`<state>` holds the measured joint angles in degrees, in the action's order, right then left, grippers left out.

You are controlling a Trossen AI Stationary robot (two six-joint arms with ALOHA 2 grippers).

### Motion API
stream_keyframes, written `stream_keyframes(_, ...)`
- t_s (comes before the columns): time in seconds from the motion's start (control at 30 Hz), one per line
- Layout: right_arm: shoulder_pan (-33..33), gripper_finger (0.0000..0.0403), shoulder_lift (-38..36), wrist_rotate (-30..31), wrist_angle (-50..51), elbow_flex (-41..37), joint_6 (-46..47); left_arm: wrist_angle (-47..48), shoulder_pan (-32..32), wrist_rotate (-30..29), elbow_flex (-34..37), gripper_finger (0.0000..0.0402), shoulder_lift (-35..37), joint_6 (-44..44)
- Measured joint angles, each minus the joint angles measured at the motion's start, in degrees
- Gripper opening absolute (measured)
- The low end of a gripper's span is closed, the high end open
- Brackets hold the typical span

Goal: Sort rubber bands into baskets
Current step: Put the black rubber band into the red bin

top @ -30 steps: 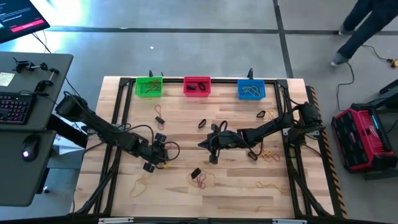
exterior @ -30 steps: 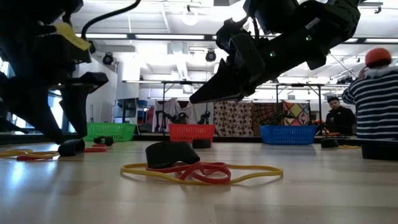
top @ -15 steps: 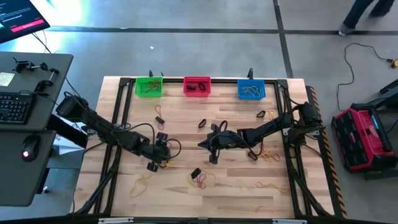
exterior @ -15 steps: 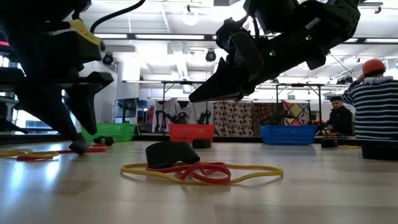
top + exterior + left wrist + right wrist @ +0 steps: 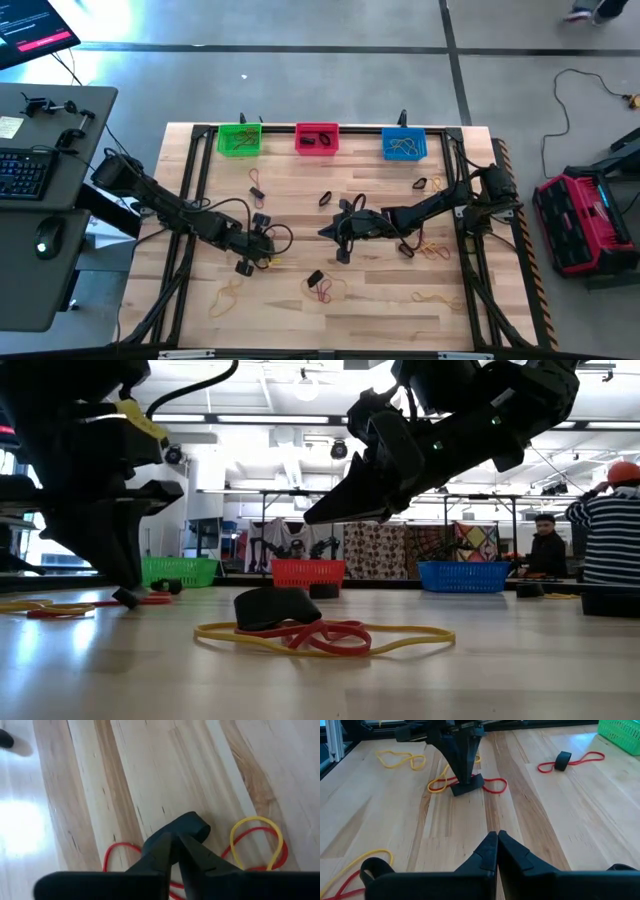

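My left gripper [image 5: 250, 260] is down at the table left of centre, shut on a wide black rubber band [image 5: 196, 824]. That band lies among a red band [image 5: 116, 854] and a yellow band [image 5: 256, 826]. My right gripper [image 5: 328, 233] hangs shut and empty above the table's middle; it also shows in its own wrist view [image 5: 496, 836]. The green basket [image 5: 239, 139], red-pink basket [image 5: 316, 138] and blue basket [image 5: 404, 144] stand in a row along the far edge, each with bands inside. My left gripper pinches the middle of the black band [image 5: 181, 831] between its two fingertips. The fingers [image 5: 465, 767] come from above, pointing down. The band still lies on the table [image 5: 469, 786], beside the red and yellow bands.
A black, a red and a yellow band lie in a heap [image 5: 320, 285] near the front middle. More yellow bands [image 5: 225, 297] [image 5: 432, 297] and black bands [image 5: 325, 198] [image 5: 420, 185] are scattered about. A person [image 5: 605, 530] shows in the room beyond the table.
My left gripper has moved a little toward the table's right edge, and its fingers have shut on the black band. My right gripper has kept still.
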<state>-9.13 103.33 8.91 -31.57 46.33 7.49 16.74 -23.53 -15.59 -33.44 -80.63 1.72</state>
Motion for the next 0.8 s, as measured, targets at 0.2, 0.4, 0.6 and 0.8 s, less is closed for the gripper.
stream_keyframes(0.2, 0.0, 0.0, 0.0, 0.0, 0.0, 0.0, 0.0, 0.75, 0.0, 0.0, -1.07, 0.0001, -0.03, 1.11)
stream_keyframes(0.4, -0.01, 0.0, 0.0, 0.0, -0.01, 0.0, 0.0, 3.71, 0.0, -0.04, -3.38, 0.0, -0.03, 1.54)
stream_keyframes(0.6, -0.02, 0.0, 0.0, 0.0, 0.0, 0.0, 0.0, 5.05, -0.36, 1.81, -3.95, 0.0012, -0.03, 3.17)
stream_keyframes(0.8, -0.02, 0.0, 0.0, 0.0, 0.0, 0.0, 0.0, 7.21, -1.49, 1.05, -3.95, 0.0061, -0.03, 5.19)
